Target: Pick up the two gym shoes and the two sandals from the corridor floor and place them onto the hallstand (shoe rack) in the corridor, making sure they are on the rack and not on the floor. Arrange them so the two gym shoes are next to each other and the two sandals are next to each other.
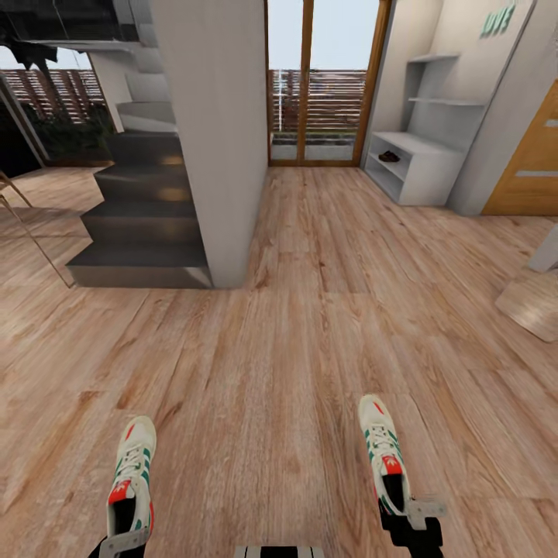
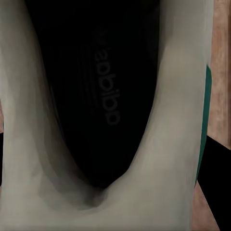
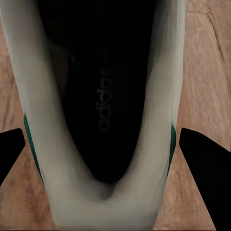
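I hold one gym shoe in each hand, low over the corridor floor [image 1: 294, 333]. The left gym shoe [image 1: 132, 473] is white with green stripes, and my left gripper [image 1: 120, 544] is shut on its heel. My right gripper [image 1: 411, 518] is shut on the heel of the right gym shoe [image 1: 381, 449]. Each wrist view looks into a shoe's dark opening [image 2: 96, 96] [image 3: 106, 96], with black fingers [image 2: 216, 192] [image 3: 207, 168] pressed against its sides. The pale-grey hallstand [image 1: 422, 174] stands far ahead on the right. A small dark brown shape on its shelf looks like the sandals [image 1: 389, 156].
A grey pillar [image 1: 221, 139] and dark stairs [image 1: 143, 217] stand ahead on the left. A glass door [image 1: 318, 85] closes the corridor's far end. At the right are a wooden door [image 1: 531, 167] and a wood-coloured panel [image 1: 535, 304] lying on the floor.
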`<state>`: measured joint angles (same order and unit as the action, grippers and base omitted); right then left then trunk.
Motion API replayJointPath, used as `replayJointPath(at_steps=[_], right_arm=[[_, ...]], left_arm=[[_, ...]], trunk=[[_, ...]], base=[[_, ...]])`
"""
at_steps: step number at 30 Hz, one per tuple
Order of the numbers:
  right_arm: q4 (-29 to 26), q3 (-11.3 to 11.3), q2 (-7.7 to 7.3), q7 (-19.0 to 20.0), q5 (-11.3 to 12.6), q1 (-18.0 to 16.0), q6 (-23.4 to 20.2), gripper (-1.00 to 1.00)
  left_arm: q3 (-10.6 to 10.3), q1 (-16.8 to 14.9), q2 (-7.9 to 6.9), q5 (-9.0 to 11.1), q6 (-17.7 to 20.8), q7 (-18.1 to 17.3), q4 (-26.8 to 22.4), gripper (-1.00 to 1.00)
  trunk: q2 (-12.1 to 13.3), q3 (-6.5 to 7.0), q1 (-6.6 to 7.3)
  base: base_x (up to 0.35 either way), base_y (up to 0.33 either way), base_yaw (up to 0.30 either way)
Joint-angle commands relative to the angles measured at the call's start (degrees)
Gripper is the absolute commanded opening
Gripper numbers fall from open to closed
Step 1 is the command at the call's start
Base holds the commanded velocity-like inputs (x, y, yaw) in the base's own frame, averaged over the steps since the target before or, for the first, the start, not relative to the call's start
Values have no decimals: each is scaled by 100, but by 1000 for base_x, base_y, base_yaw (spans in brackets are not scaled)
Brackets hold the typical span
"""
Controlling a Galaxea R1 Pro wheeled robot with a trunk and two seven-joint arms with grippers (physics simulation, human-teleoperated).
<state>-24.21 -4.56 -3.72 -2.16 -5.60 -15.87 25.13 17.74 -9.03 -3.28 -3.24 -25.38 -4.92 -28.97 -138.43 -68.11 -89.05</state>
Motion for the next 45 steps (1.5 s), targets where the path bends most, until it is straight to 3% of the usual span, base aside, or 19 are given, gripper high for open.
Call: replayJointPath(at_steps=[1, 7, 21, 45], right_arm=[[105, -21, 12, -23, -59, 0, 113, -100], [554, -19, 29, -30, -56, 5, 562, -100], [601, -19, 30, -38, -52, 5, 598, -100], [664, -19, 38, -38, -46, 5, 607, -100]], left_arm=[[47, 3, 8, -36, -22, -53, 11, -100], [48, 17, 11, -63, -28, -56, 30, -100], [3, 22, 21, -86, -96, -92, 81, -100], [0, 19, 45, -85, -99, -97, 119, -100]], trunk=[[40, 24, 24], [281, 185, 155], [842, 560, 463], [842, 773, 463]], base=[[0, 0, 0], [0, 0, 0], [0, 0, 0], [0, 0, 0]])
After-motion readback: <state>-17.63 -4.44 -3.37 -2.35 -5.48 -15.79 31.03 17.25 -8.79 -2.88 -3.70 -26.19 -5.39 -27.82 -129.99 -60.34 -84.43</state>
